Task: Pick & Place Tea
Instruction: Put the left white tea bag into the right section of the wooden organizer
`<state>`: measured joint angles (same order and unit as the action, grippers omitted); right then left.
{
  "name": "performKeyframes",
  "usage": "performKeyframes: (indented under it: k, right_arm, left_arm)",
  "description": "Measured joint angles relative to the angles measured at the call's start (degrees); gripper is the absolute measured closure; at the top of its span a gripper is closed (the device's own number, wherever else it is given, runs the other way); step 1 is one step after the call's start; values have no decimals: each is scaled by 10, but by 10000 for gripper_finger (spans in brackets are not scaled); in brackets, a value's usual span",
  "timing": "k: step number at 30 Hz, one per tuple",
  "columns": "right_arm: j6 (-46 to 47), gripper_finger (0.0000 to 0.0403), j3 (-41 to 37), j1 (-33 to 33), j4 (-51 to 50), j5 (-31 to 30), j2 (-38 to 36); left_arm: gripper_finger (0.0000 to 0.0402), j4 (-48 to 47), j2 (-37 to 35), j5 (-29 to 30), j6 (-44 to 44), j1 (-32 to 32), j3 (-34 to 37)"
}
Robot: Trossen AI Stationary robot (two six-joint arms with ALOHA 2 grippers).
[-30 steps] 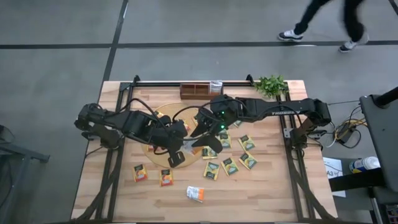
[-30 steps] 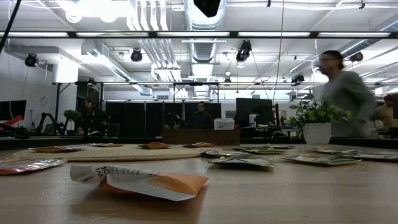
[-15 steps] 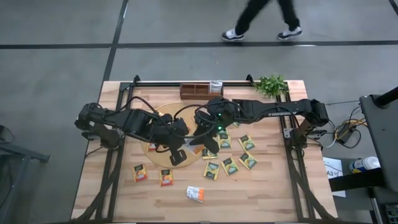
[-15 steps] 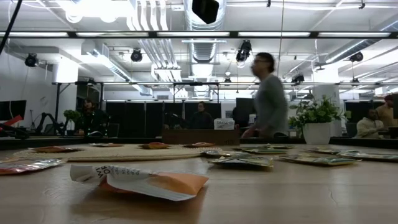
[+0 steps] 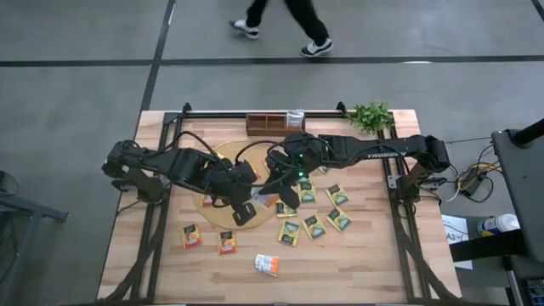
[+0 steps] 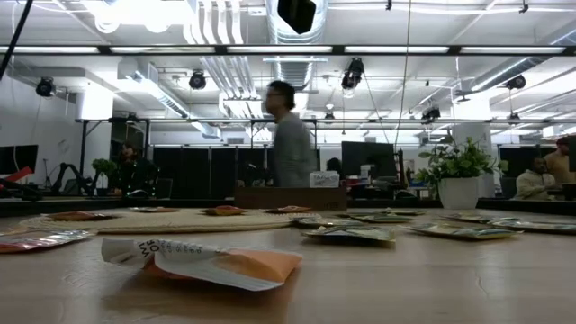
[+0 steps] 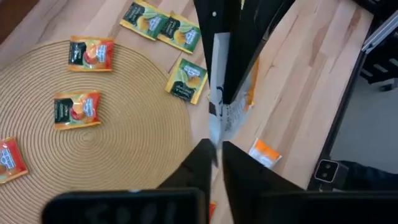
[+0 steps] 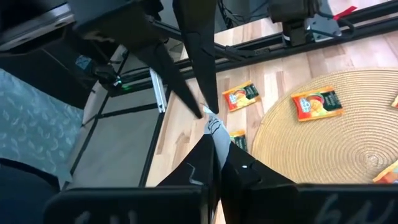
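My two grippers meet in mid-air over the right edge of the round tan mat [image 5: 219, 160], with one white tea sachet [image 5: 264, 199] between them. My left gripper [image 5: 253, 198] comes from the table's left, my right gripper [image 5: 274, 190] from the right, and the right one is shut on the sachet while the left one starts to open. Several other tea sachets lie flat: orange ones [image 7: 76, 109] on the mat, green-yellow ones [image 5: 314, 225] on the table to its right, and orange ones [image 5: 191, 235] nearer the front. The wooden tray [image 5: 268, 124] stands at the far edge. My left gripper has one edge of the white sachet [image 7: 215, 142] between its two fingers, which point steeply down from the table's left. The sachet is clear of the table and spans the gap to the other gripper. My right gripper pinches the opposite edge of the sachet [image 8: 213, 126] between its two fingers, reaching from the table's right toward my left gripper. The sachet stands edge-on between the two pairs of fingers.
A white-and-orange sachet [image 6: 202, 261] lies alone near the front edge. A potted plant [image 5: 371, 116] stands at the far right corner. Black rails run along both sides of the table. A person walks across the floor beyond the far edge.
My right gripper has moved a little toward the table's left, up to the white sachet held by my left gripper. The sachet has stayed in the air over the mat's edge. The person behind the table has walked from right to left.
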<state>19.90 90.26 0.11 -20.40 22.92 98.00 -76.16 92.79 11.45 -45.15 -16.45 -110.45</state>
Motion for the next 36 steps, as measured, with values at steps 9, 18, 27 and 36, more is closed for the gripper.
performKeyframes:
  k: [9, 18, 27, 36]
  right_arm:
    - [-2, 395, 0, -4, -10, -21, -2]
    - [-24, 395, -27, -40, -30, -87, -47]
    - [5, 395, -129, -99, 99, -111, -126]
    - [40, 395, -252, -134, 258, -104, -174]
  left_arm:
    - [269, -4, -16, 12, -10, -10, 0]
    - [264, -7, -69, 328, -78, -139, 4]
    - [264, -10, -113, 510, -199, -216, 69]
    - [264, 93, -142, 491, -155, -216, 168]
